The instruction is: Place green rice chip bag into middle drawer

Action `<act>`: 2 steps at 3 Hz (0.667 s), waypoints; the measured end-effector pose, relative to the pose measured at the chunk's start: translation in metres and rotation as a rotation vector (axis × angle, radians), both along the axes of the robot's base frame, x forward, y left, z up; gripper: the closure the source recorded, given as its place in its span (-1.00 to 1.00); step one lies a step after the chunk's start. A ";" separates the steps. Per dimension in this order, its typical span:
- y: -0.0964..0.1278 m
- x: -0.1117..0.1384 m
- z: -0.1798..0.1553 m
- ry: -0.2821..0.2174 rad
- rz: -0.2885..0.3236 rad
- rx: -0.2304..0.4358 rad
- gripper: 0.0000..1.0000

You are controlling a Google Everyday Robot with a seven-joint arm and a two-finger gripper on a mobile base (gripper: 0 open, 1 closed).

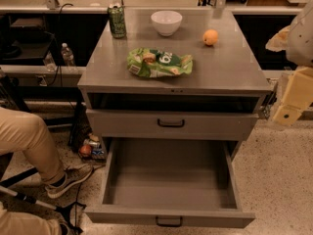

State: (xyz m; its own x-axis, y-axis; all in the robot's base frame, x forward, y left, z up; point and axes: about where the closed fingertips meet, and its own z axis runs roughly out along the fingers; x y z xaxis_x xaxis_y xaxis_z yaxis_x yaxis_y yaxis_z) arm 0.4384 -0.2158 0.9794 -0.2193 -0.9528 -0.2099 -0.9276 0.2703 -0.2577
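The green rice chip bag point(159, 62) lies flat on the grey cabinet top point(225, 67), near its front middle. The middle drawer point(168, 180), the lowest one, is pulled fully out toward me and is empty inside; its black handle point(168, 223) is at the bottom edge of the view. My gripper point(287, 112) hangs at the far right edge, beside the cabinet's right front corner, well apart from the bag and above the floor to the right of the drawer. It holds nothing that I can see.
A green drink can point(116, 21), a white bowl point(166, 22) and an orange point(210, 37) stand at the back of the cabinet top. The grey drawer point(171, 123) above is closed. A seated person's leg and shoe point(68, 180) are on the left floor.
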 end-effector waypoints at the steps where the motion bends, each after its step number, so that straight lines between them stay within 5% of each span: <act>1: 0.000 0.000 0.000 0.000 0.000 0.000 -1.00; 2: 0.011 0.019 -0.003 -0.019 0.001 0.047 -1.00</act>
